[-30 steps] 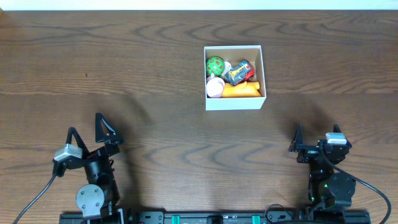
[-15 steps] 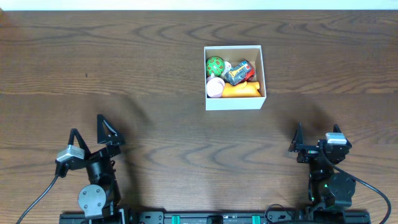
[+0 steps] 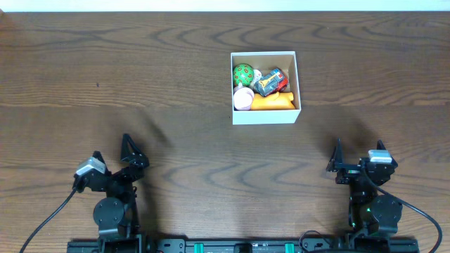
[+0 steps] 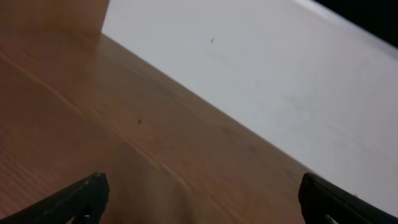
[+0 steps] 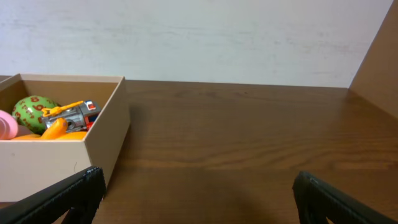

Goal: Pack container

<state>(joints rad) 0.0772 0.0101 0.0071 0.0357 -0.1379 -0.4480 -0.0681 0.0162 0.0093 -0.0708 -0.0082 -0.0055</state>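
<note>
Item: container [image 3: 265,117] found holding toys [image 3: 264,88] | Bearing: lies forward-left of right pincer [image 3: 358,149], nearer than left pincer [image 3: 112,147] | Both found wide, empty.

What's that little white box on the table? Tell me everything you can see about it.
The container is a square, shallow, lidless box, white outside and cardboard-brown inside. It sits flat on the wooden table, toward the far side, with nothing gripping it. Inside lie toys: a green spotted ball, an orange piece and others.
</note>
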